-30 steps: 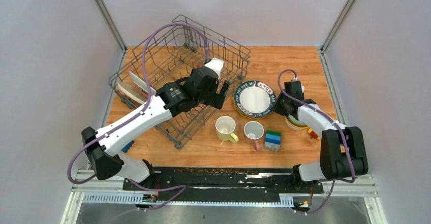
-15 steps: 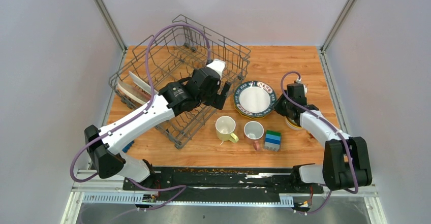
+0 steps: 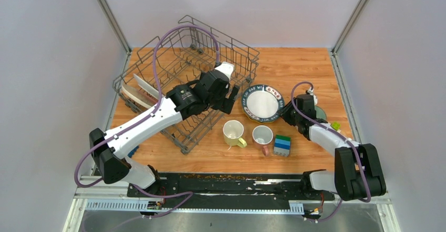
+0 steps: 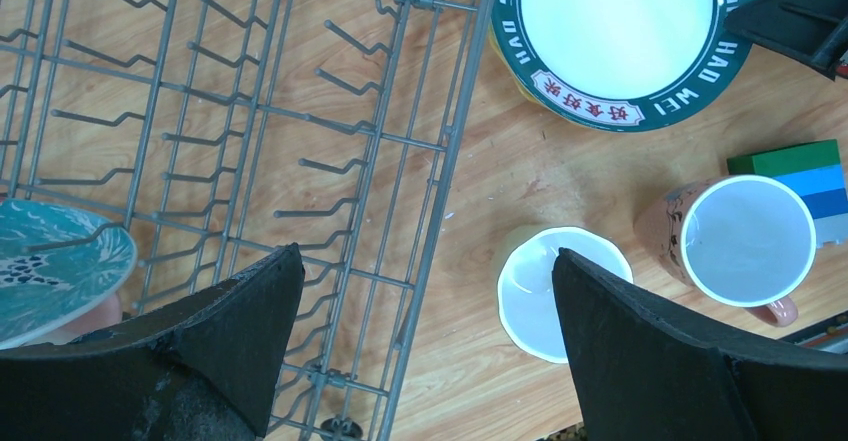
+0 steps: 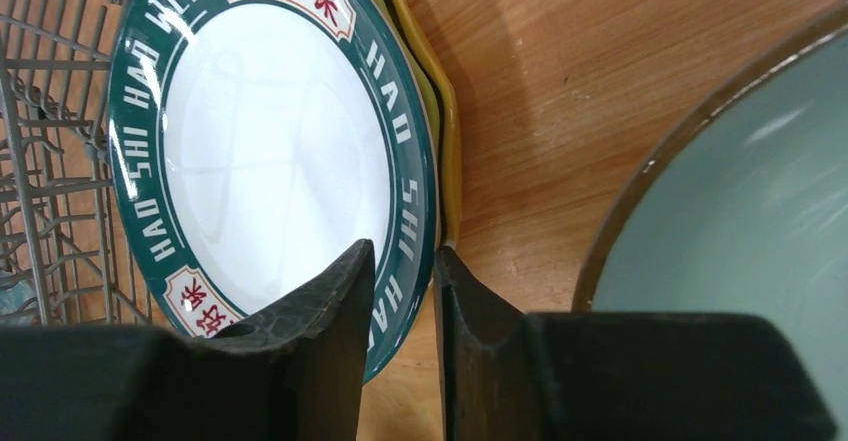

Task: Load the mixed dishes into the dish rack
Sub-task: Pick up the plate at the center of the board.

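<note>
The dish rack (image 3: 184, 79) stands at the back left with plates (image 3: 138, 92) in its left end. My left gripper (image 3: 227, 98) hangs open above its right edge (image 4: 452, 151), nothing between the fingers (image 4: 428, 253). The patterned-rim plate (image 3: 263, 103) lies on a scalloped yellow plate (image 5: 447, 131). My right gripper (image 3: 288, 113) is low at that plate's right rim, jaws slightly open and straddling the rim (image 5: 402, 251). A pale green bowl (image 3: 319, 113) sits just right of it. The pale yellow mug (image 3: 233, 132) and pink-handled mug (image 3: 262, 135) stand in front.
Stacked green-blue toy blocks (image 3: 282, 144) stand right of the mugs. A teal patterned plate (image 4: 55, 261) leans among the rack's tines. Small coloured toys (image 3: 335, 125) lie near the right arm. Grey walls close in the table on three sides.
My right gripper has stayed low at the patterned plate's rim, its jaws parting a little. The bowl now shows. The left arm has barely moved.
</note>
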You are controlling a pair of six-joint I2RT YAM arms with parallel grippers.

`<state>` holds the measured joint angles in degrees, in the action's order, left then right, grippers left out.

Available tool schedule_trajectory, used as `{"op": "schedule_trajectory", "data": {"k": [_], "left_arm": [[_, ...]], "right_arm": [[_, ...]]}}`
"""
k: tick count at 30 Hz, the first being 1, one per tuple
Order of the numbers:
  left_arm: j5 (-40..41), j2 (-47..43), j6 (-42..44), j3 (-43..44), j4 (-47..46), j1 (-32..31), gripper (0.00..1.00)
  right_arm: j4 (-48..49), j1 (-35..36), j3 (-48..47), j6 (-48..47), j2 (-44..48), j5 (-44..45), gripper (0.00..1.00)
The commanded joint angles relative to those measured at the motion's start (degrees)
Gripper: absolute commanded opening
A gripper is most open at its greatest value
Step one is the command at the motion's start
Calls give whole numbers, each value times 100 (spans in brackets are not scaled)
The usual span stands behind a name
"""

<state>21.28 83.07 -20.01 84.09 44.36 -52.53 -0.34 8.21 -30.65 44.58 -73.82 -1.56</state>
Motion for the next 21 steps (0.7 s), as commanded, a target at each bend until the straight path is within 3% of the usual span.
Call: {"op": "schedule_trajectory", "data": {"k": [1,8,12,18,21], "left_arm": [[106,5,73,157,-42,-29,100],[136,69,104,192,-6,-29,100],[186,130,134,247,52,-29,100],[177,195,138,250,67,-29,100],[185,201,138,234,37,-29,100]], "right_arm": [[683,23,122,151,121,35,32],[630,14,-20,42,-151,-22,29],[574,20,-57,-63,-190,-12,23],[412,22,-73,-142,87,22,6],[324,23,-39,-178,342,95,5]]}}
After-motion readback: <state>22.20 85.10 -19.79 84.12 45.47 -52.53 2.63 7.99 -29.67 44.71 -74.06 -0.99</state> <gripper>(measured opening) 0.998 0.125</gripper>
